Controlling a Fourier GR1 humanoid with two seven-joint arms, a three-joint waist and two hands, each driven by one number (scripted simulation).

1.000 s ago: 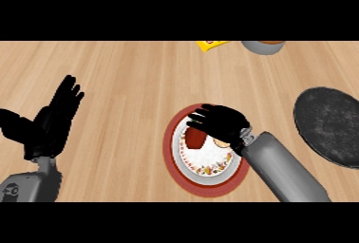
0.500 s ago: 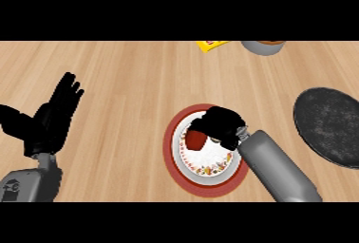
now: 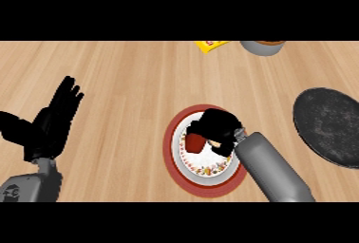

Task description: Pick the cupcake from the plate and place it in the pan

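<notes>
right robot hand (image 3: 219, 128) curled over cupcake (image 3: 195, 142) on plate (image 3: 184, 163), gripping to lift | pan (image 3: 329, 126) waits at table's right edge | left robot hand (image 3: 49, 124) open, resting

No readable text anywhere on the table.

The yellow packet (image 3: 212, 45) at the far edge carries some red marking, but it is too small to make out as letters. The plate (image 3: 184, 156) rim bears only a coloured pattern, and the left forearm (image 3: 21, 190) shows a dark mark that cannot be read.
</notes>
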